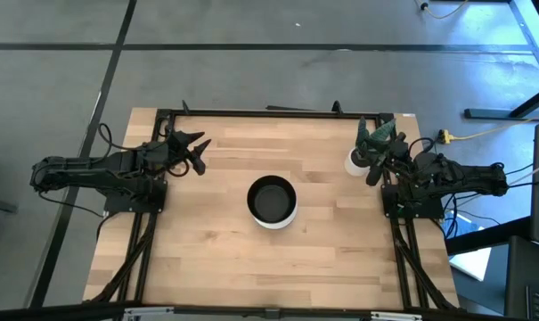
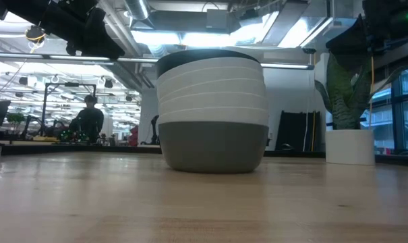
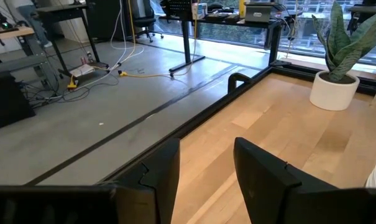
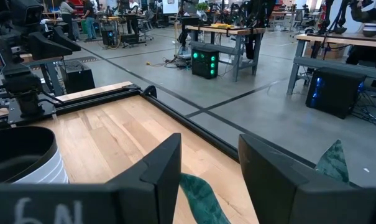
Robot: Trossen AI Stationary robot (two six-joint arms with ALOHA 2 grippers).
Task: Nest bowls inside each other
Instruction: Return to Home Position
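Observation:
The bowls (image 1: 272, 201) stand as one nested stack in the middle of the table. In the low view the stack (image 2: 212, 111) shows a dark grey bowl at the bottom, white rims above it and a dark rim on top. From above, the inside of the top bowl is black. My left gripper (image 1: 198, 152) hovers open over the far left of the table, away from the stack. My right gripper (image 1: 373, 159) is open too, raised over the far right of the table, above the plant pot.
A small white pot with a spiky green plant (image 1: 356, 160) stands near the far right corner, under my right gripper. A black frame (image 1: 278, 113) runs along the table's far edge. Bare wood lies all around the stack. A person (image 2: 89, 120) sits in the room behind.

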